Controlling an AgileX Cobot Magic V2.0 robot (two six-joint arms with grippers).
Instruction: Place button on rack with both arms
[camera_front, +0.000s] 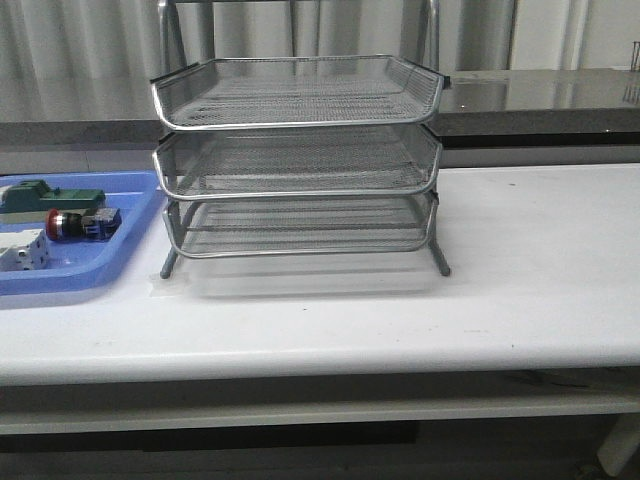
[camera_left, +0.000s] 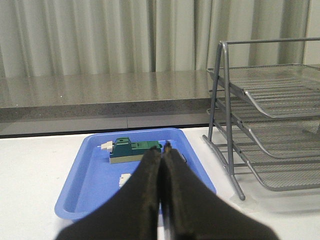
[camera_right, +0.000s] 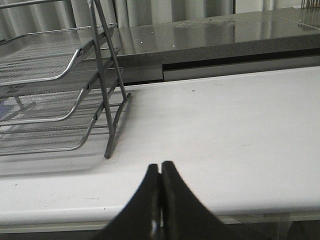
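Left gripper (camera_left: 161, 150): I see it closed, empty, near blue tray (camera_left: 80, 200).
Right gripper (camera_right: 160, 167): closed, empty, over surface (camera_right: 240, 130).
Risk: button (camera_front: 75, 223) probably crowded by green block (camera_front: 50, 197); I may snag it before rack (camera_front: 300, 160).

Silver wire-mesh metal rack (camera_front: 297, 160) (shiny rims), glossy blue plastic tray (camera_front: 120, 250).

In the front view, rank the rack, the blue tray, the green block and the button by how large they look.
1. Rack, by far the largest.
2. Blue tray, though the frame edge cuts it off.
3. Green block.
4. Button, slightly smaller than the green block. The two look close, so this ranking is unsure.
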